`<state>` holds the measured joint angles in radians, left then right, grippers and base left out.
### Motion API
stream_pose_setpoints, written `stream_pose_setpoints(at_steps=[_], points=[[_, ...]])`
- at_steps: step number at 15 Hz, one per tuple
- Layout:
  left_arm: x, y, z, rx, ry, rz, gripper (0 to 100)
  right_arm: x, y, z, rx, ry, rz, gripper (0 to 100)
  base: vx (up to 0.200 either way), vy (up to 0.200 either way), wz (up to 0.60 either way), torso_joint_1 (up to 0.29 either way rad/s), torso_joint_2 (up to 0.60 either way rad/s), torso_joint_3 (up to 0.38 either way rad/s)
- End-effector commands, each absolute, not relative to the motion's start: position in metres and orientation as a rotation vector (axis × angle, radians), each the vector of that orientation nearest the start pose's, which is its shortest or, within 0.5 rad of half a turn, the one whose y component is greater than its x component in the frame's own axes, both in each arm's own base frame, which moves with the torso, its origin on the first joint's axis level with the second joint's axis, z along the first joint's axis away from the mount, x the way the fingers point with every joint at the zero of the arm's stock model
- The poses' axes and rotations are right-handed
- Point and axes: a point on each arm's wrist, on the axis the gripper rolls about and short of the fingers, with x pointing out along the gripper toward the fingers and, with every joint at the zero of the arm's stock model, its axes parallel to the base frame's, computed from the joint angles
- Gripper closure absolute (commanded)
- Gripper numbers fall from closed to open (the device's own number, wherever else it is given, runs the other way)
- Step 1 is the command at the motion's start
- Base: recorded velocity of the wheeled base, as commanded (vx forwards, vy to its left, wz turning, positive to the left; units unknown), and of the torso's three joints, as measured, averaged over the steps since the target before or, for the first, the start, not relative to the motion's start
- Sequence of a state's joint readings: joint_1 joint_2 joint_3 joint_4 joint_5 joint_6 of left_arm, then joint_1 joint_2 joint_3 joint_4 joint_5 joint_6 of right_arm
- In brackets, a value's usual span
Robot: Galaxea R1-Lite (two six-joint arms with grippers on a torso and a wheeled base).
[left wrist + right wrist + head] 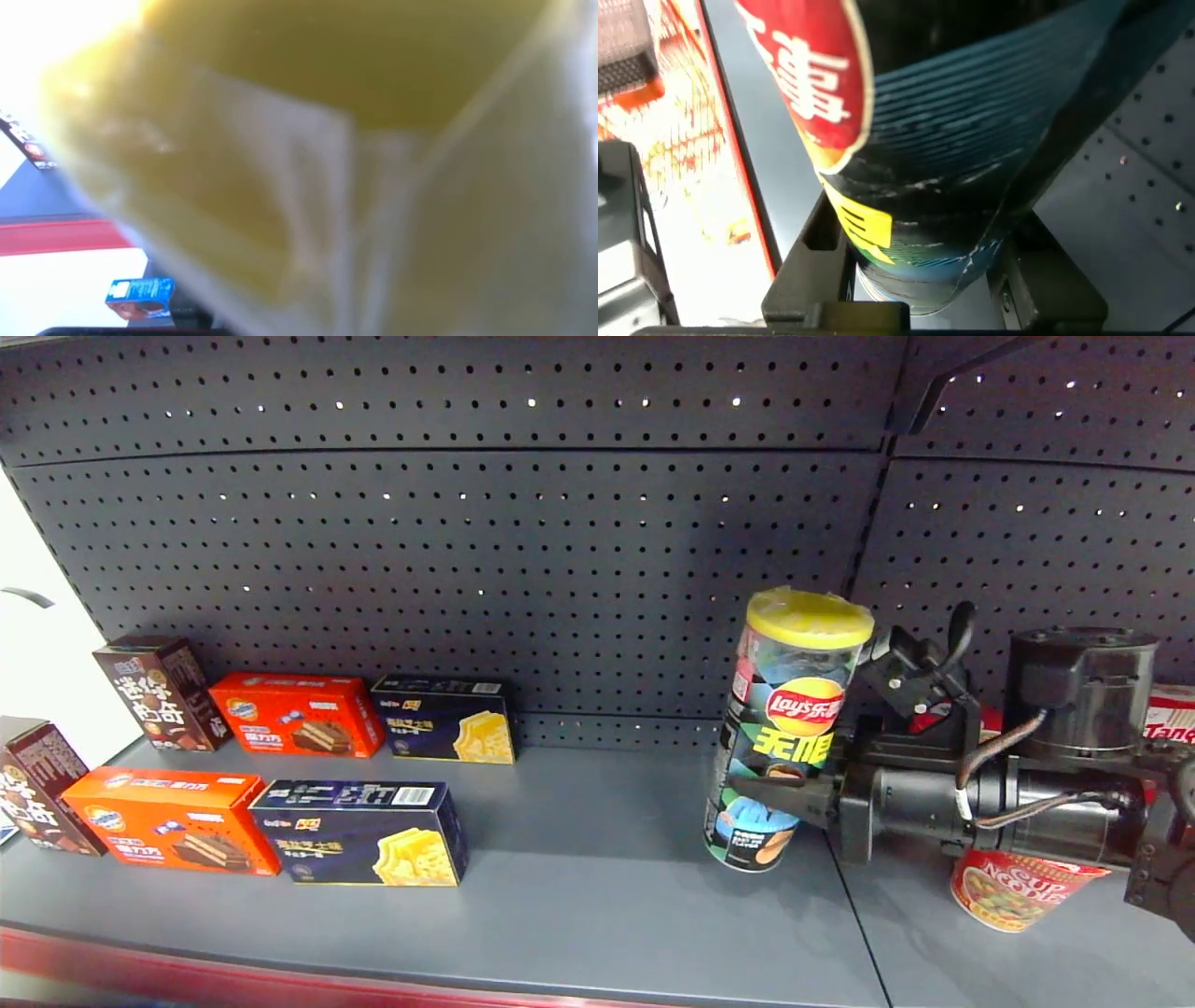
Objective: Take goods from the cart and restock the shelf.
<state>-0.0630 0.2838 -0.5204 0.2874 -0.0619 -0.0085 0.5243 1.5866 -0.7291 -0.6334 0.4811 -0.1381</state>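
Jaws: right gripper [780, 784] clamped on chip can [789, 709].
Done: can at shelf [597, 896], tilted.
Remaining: stand upright, release.

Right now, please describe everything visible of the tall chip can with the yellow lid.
The tall cylindrical chip can has a yellow plastic lid and a dark printed body with a red-and-yellow logo. It is nearly upright, its top leaning to the robot's right. The black right hand is shut on its lower half. Its base is at the grey metal shelf; whether they touch, I cannot tell.
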Motion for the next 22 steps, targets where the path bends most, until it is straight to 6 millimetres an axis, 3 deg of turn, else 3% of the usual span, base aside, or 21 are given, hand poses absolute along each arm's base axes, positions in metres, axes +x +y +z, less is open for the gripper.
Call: stream_pose_setpoints(at_steps=[1,5,22], points=[[-0.034,0.001,0.194,-0.009,0.047,-0.121,100,0.216,0.148,0.185,-0.113,0.180,1.014,100,0.000,0.000,0.00,0.000,0.00,0.000],[-0.036,0.001,0.198,-0.009,0.034,-0.119,100,0.212,0.147,0.166,-0.103,0.180,1.012,100,0.000,0.000,0.00,0.000,0.00,0.000],[-0.038,0.001,0.194,-0.023,0.030,-0.115,100,0.199,0.154,0.129,-0.132,0.263,1.028,100,0.000,0.000,0.00,0.000,0.00,0.000]])
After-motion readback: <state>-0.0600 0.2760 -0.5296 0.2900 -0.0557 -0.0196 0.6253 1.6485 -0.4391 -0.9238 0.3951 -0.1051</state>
